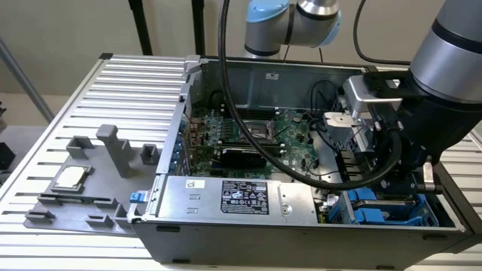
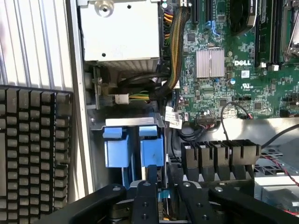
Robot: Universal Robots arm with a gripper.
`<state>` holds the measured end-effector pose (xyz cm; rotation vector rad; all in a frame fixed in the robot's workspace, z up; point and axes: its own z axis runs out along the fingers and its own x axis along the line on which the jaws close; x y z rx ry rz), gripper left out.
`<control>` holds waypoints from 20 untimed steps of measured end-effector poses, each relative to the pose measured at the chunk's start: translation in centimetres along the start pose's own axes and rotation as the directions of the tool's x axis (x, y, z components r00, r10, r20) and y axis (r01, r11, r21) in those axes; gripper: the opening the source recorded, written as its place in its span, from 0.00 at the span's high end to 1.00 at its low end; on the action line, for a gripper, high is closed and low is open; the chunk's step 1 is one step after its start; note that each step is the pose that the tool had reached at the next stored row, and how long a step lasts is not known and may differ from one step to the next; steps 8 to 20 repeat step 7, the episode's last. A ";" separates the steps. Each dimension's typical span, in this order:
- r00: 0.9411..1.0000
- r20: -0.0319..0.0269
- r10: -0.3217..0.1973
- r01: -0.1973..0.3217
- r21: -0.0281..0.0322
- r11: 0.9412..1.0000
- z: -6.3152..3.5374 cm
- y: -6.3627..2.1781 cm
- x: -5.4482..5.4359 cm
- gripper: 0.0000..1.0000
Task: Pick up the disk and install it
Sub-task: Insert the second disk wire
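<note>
Wrist view has my end effector [image 2: 159, 205] low over the blue drive caddies [image 2: 134, 147]; finger state unclear. Misalignment could jam the disk [image 2: 159, 184] against cables [image 2: 170, 44].

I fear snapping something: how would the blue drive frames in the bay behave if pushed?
The blue drive frames look like thin moulded plastic, so probably light and slightly flexible; their tabs might crack if levered. They stand side by side in the metal bay, so they would likely slide rather than tip.

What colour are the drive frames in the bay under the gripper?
Blue: the drive frames show clearest in the wrist view, just beyond the gripper.
</note>
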<state>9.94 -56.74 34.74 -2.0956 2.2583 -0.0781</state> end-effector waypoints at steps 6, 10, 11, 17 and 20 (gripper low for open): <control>1.000 0.000 0.000 0.000 0.000 1.000 -0.04 0.24 0.0 0.00; 1.000 0.000 0.000 0.000 0.000 1.000 -0.04 0.24 0.0 0.00; 1.000 0.000 0.000 0.000 0.000 1.000 -0.04 0.24 0.0 0.00; 1.000 0.000 0.000 0.000 0.000 1.000 -0.04 0.24 0.0 0.00; 1.000 0.000 0.000 0.000 0.000 1.000 -0.04 0.24 0.0 0.00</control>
